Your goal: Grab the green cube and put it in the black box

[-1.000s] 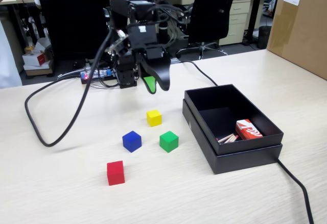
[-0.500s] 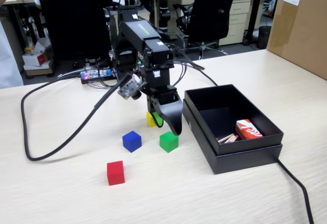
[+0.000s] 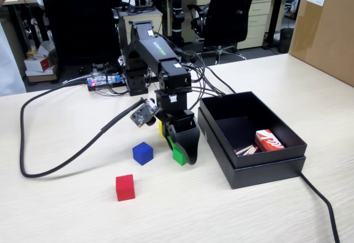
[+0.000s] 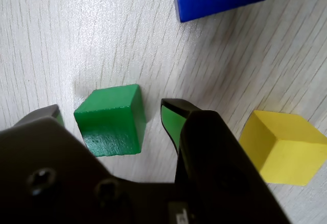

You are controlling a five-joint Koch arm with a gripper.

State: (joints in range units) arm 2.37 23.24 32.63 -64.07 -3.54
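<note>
Pale wood-grain laminate covers the table (image 3: 72,210) I work on, and behind it lies an office: black swivel chairs (image 3: 235,10), a drawer cabinet (image 3: 259,21) against the back desks, and a big brown cardboard carton (image 3: 323,27) standing at the right edge of the fixed view with a white label whose print is too small to read. A thick black cable (image 3: 66,154) loops across the table to my base, and another runs off from beside the black box (image 3: 251,138) toward the lower right corner.

My arm carries a strip of green lettering on its upper link, too small to make out. My jaws (image 4: 110,113) are down at the table and spread apart, straddling the green cube (image 4: 110,119); the wrist view shows a gap between the cube and the green-faced fingertip (image 4: 171,119) on the right, so I have hold of nothing. The cube sits flat on the table, just left of the black box in the fixed view.

Beyond my right finger in the wrist view is the yellow cube (image 4: 283,145), near but apart. The blue cube (image 3: 142,153) sits to the left of my jaws in the fixed view, and the red cube (image 3: 125,187) nearer the camera. Inside the black box lies a red-and-white carton (image 3: 268,140) with some thin sticks (image 3: 246,150) beside it; its markings are not legible.
</note>
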